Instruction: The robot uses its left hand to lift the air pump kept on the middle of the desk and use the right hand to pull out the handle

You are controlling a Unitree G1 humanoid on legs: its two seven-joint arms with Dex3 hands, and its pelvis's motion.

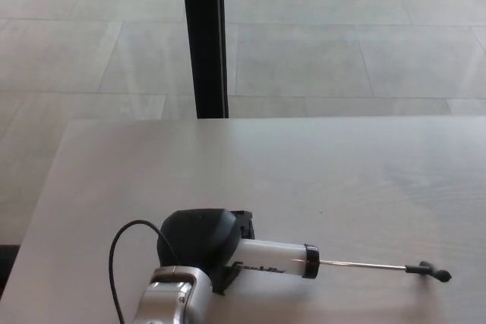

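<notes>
Left hand (199, 246) is clamped round the air pump (269, 256) low over the desk (342, 180), its handle (429, 271) already drawn fully out, so seemingly only setting down remains

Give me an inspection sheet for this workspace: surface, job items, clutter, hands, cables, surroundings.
Surface: pale desk, bare apart from the job's things.
Job's things: air pump, white barrel with black end cap, lying nearly level close to the desk; thin rod drawn out to the right, ending in the black handle.
Clutter: nothing seen.
Hands: left hand shut on the pump's left end; right hand not in view.
Cables: black cable looping out from the left wrist.
Surroundings: grey tiled floor beyond the desk; black post standing behind its far edge.
</notes>
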